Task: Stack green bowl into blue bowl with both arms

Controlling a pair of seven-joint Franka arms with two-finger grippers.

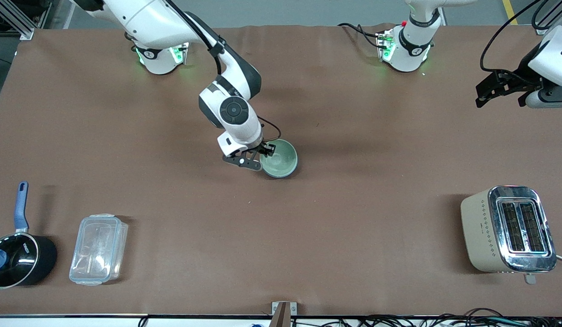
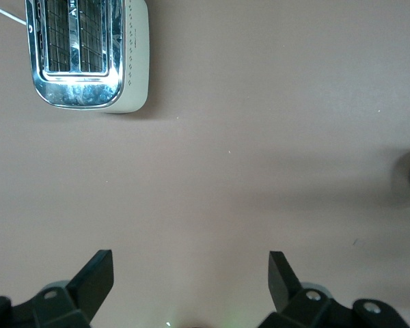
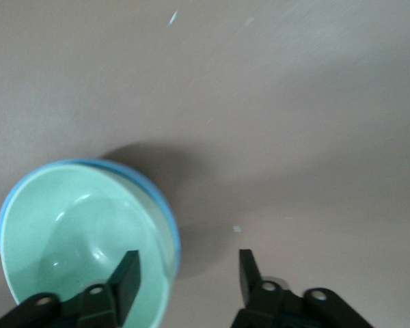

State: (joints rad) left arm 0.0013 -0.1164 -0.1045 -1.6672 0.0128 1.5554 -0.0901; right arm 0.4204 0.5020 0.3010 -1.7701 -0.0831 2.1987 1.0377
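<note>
Green bowl (image 3: pixel 82 239) hides most of blue bowl (image 3: pixel 165 208).

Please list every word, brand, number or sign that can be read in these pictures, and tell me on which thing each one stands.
Black saucepan: a small white mark on its inner wall, too small to read.
Toaster: rows of small dots on its side, decoration and no text.
Green bowl, blue bowl, clear plastic container: none.

A robotics lab, not a home kitchen — two white arms bolted at the edge of a brown-covered table (image 1: pixel 353 227), aluminium framing (image 1: pixel 13 18) in one corner, cables (image 1: pixel 444 318) trailing along the table's edge.
</note>
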